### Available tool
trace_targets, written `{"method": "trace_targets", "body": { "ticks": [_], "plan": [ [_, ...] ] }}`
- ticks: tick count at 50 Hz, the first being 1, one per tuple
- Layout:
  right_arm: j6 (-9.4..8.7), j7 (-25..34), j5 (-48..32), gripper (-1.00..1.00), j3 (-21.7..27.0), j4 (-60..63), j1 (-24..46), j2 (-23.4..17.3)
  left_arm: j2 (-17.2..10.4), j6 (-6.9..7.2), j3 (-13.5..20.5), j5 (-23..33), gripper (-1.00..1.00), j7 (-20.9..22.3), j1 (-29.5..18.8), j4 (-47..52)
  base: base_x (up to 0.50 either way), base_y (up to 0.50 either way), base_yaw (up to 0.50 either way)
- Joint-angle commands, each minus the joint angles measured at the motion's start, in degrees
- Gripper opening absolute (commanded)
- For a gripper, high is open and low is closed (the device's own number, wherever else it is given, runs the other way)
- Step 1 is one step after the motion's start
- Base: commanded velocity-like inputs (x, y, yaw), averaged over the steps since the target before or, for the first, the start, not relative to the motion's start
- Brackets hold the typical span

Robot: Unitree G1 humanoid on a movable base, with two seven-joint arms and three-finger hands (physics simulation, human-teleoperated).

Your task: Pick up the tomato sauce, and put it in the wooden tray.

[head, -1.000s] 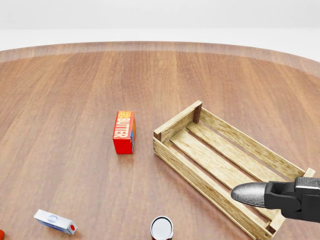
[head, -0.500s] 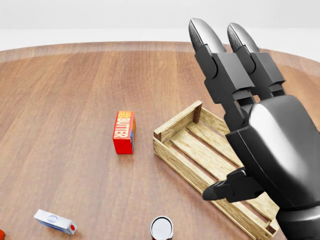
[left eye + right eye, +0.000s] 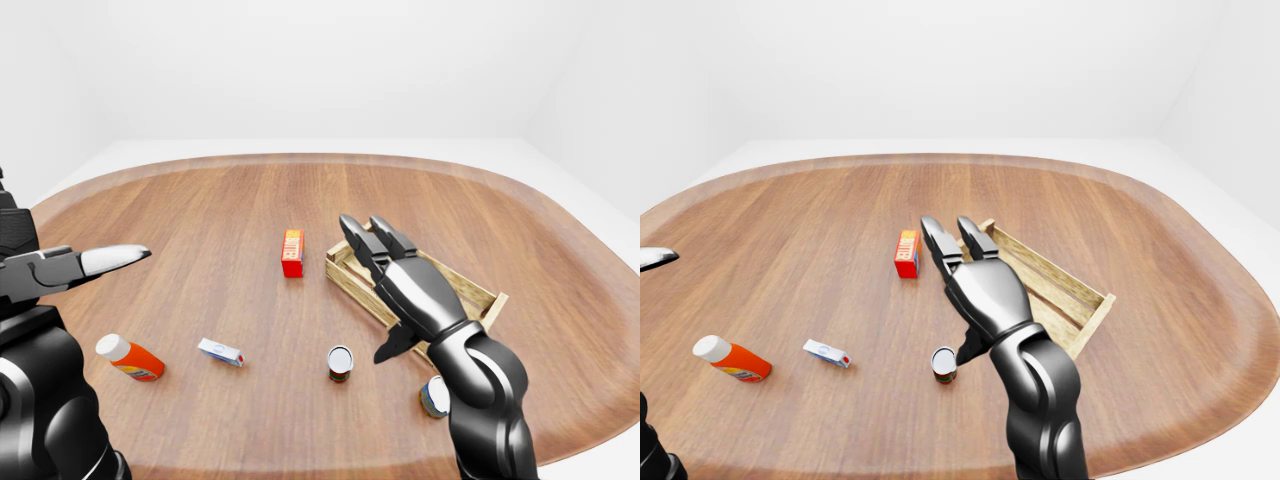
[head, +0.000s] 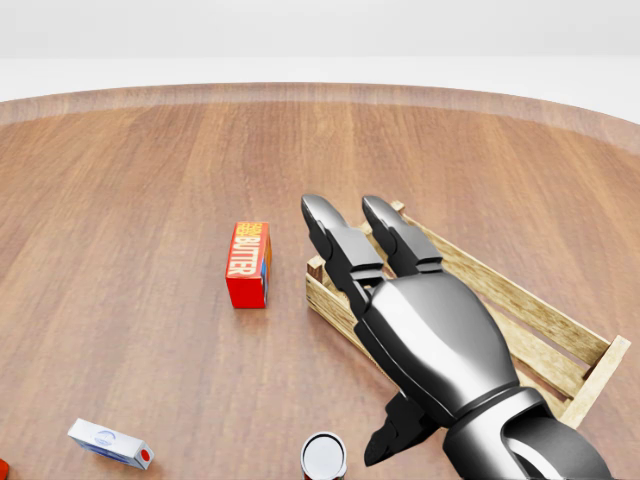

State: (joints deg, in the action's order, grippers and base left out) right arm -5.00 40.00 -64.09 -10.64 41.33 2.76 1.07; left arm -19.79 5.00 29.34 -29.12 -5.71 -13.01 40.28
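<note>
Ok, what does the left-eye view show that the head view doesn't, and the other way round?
Only the left-eye view shows the left hand, the orange bottle and a can partly hidden by the right forearm. The head view adds nothing new, only a closer look. Both show the right hand, open over the wooden tray, the butter box, the white-topped can and the small white box.

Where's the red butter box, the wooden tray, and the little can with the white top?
butter box (image 4: 248,264), head view, its red side face.
wooden tray (image 4: 520,302), head view, its far long wall.
can (image 3: 340,361), left-eye view, its white lid.
</note>
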Motion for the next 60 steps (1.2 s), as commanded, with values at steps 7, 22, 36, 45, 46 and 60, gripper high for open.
{"method": "trace_targets", "body": {
  "ticks": [7,22,36,45,46,60],
  "plan": [
    [0.0,0.0,-2.1,1.0,-5.4,-5.9,-6.5,-0.5,0.0,0.0,-0.1,0.1,1.0,0.1,-0.1,-0.3,0.0,0.0,0.0],
    [0.0,0.0,-1.7,1.0,-8.6,-11.2,-9.9,-1.6,0.0,0.0,-0.1,0.2,1.0,0.2,-0.1,-0.4,0.0,0.0,0.0],
    [0.0,0.0,3.4,1.0,-8.4,-22.8,-8.3,-2.0,0.1,0.0,0.0,0.2,1.0,0.2,0.1,-0.3,0.0,0.0,0.0],
    [0.0,0.0,1.9,1.0,-7.4,-26.0,-6.7,-1.9,0.2,0.0,-0.1,0.2,1.0,0.2,0.2,-0.3,0.0,0.0,0.0],
    [0.0,0.0,1.1,1.0,-7.3,-26.6,-6.3,-1.8,0.2,0.0,-0.1,0.2,1.0,0.3,0.2,-0.3,0.0,0.0,0.0],
    [0.0,0.0,-0.3,1.0,-4.5,-35.9,-1.1,-0.6,0.3,0.0,-0.2,0.3,1.0,0.4,0.2,-0.4,0.0,0.0,0.0]
  ]
}}
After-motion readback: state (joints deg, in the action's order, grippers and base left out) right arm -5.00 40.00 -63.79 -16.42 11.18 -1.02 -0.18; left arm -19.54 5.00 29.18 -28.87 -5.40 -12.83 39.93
